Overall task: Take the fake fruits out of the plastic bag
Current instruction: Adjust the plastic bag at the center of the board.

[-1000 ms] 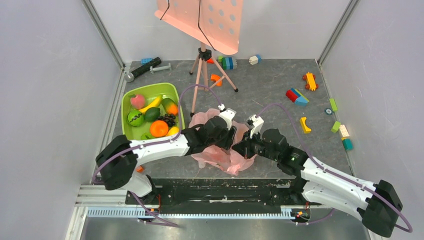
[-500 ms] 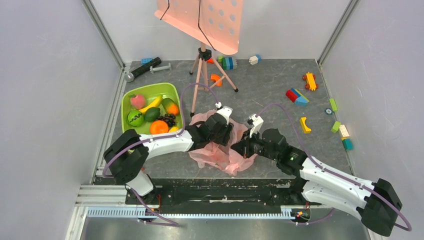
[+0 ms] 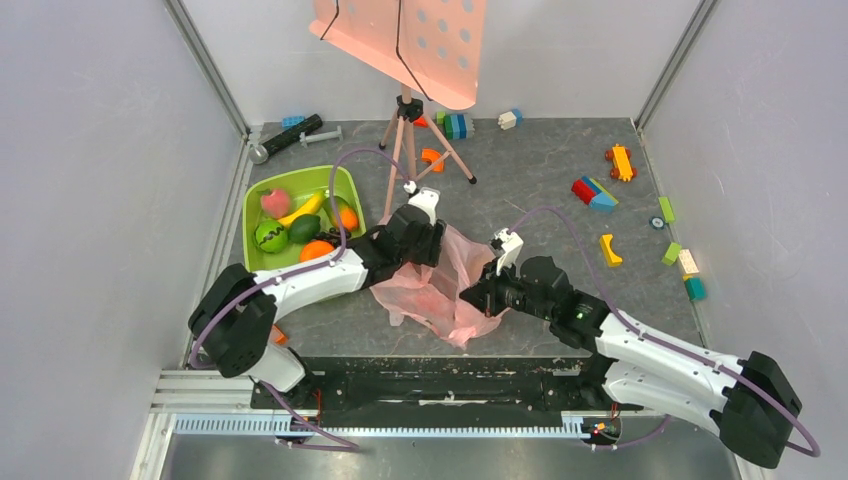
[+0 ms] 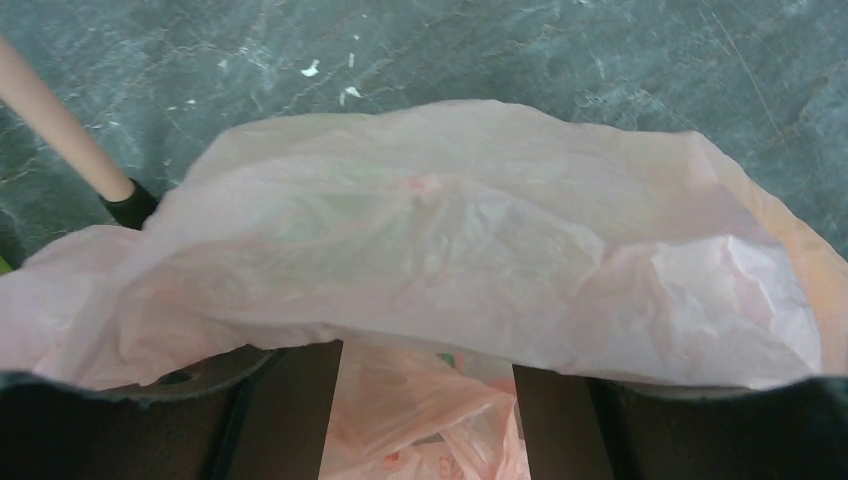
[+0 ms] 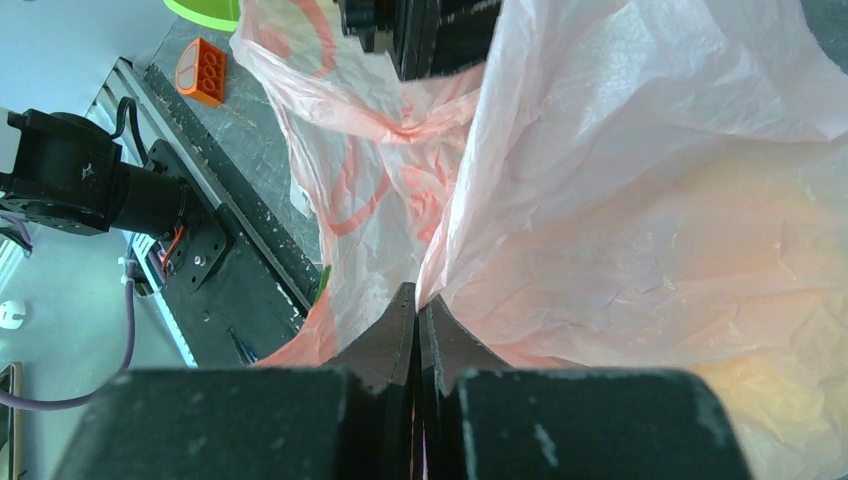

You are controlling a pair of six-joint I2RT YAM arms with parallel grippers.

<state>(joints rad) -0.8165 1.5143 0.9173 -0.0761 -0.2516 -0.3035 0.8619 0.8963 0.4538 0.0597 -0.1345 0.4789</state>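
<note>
Grey marbled tabletop (image 3: 540,180), white walls (image 3: 100,150), right pincer (image 5: 416,302) pinching plastic bag (image 5: 620,200), left pincer (image 4: 428,352) spread.

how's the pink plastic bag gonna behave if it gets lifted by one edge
Likely floppy: the plastic bag is thin crinkled film, creasing where the right gripper pinches it. Probably light and shapeless, since it lies slumped on the table.
</note>
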